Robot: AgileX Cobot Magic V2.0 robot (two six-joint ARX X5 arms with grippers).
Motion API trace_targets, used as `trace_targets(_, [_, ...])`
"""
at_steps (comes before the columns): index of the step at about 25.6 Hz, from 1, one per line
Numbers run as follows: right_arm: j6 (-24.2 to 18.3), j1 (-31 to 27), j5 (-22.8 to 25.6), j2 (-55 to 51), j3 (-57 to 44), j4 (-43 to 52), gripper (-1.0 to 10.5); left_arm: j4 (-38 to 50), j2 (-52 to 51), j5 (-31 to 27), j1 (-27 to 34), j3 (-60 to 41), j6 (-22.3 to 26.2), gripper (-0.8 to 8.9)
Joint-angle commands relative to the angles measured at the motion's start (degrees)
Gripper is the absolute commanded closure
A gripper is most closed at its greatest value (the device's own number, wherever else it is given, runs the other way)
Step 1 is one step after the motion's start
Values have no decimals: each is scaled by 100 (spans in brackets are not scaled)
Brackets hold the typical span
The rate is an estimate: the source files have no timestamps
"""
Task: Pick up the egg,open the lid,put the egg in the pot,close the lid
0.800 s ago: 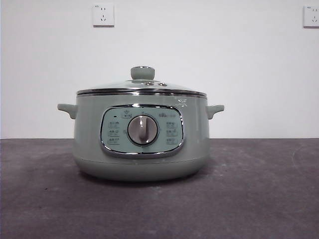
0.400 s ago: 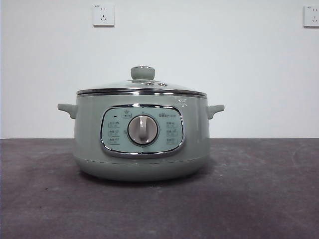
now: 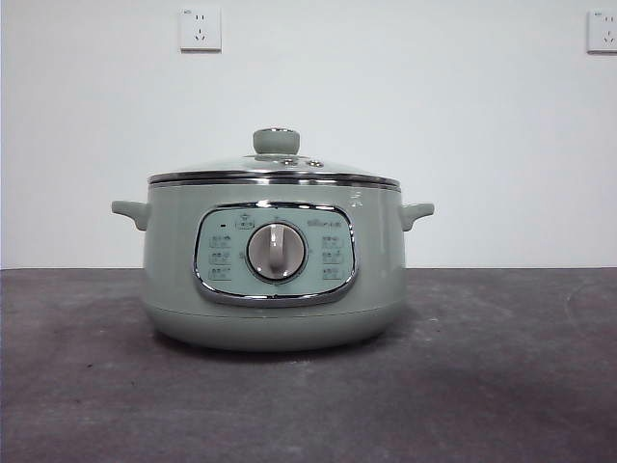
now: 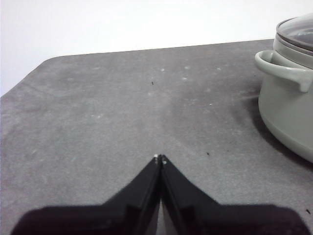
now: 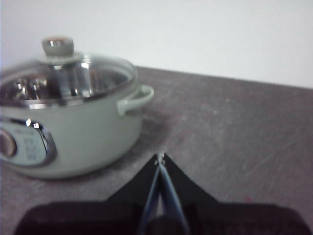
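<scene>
The pale green pot (image 3: 275, 260) stands in the middle of the dark table, its dial facing the front camera. The glass lid (image 3: 275, 166) with its green knob (image 3: 276, 141) sits shut on it. My left gripper (image 4: 160, 159) is shut and empty over bare table, with the pot (image 4: 288, 103) off to one side. My right gripper (image 5: 160, 157) is also shut and empty, near the pot (image 5: 68, 122) and its side handle (image 5: 137, 98); the lid (image 5: 68, 78) shows there too. The egg is out of view in every frame.
The grey table (image 3: 501, 376) spreads around the pot. A white wall with two sockets (image 3: 200, 28) stands behind. The table's rounded corner (image 4: 44, 63) shows in the left wrist view.
</scene>
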Motion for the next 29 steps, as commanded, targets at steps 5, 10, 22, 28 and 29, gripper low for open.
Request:
trace_targets(5, [337, -2, 361, -232, -501, 52, 946, 13, -15, -4, 11, -85, -37, 817])
trace_targets(10, [426, 4, 592, -232, -682, 52, 946, 13, -15, -4, 11, -85, -37, 817])
trace_targets(22, [793, 7, 1362, -232, -728, 52, 946, 20, -15, -4, 11, -85, -37, 817])
trace_targets(28, [822, 7, 1368, -232, -726, 52, 946, 17, -15, -2, 11, -85, -37, 817])
trace_targets(29, [822, 7, 1368, -232, -726, 50, 946, 17, -15, -7, 13, -85, -37, 817])
